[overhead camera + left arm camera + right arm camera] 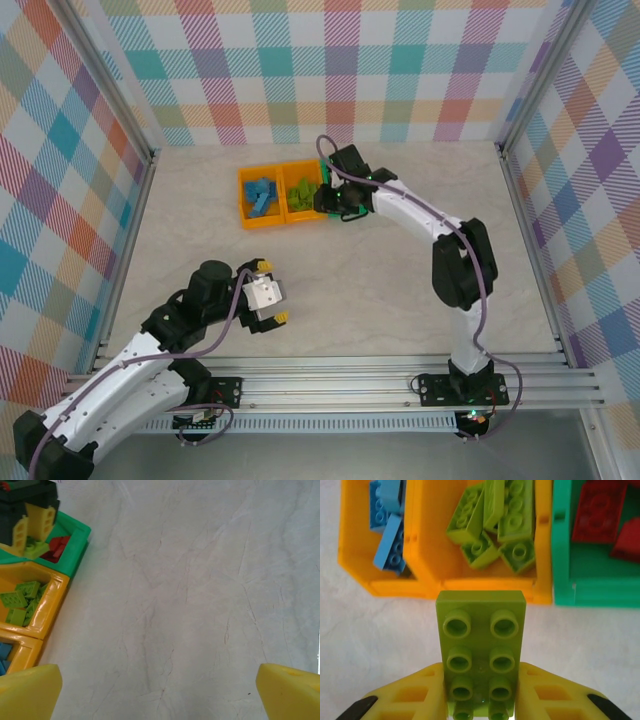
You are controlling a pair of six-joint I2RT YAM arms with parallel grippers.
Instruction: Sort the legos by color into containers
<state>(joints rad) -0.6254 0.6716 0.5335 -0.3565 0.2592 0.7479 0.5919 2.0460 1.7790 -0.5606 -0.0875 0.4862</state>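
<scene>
There's the right gripper [480,692] pinching a lime brick [480,630] by its long sides, near the rear studs. Light, rigid, slick plastic, so that flat-sided squeeze looks sound. The orange bin [470,586] of lime bricks sits just ahead. The left gripper [160,695] gapes wide, holding nothing.

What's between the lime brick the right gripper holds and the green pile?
The near wall of the middle orange bin: lime brick this side, green pile beyond. The right wrist view shows it.
</scene>
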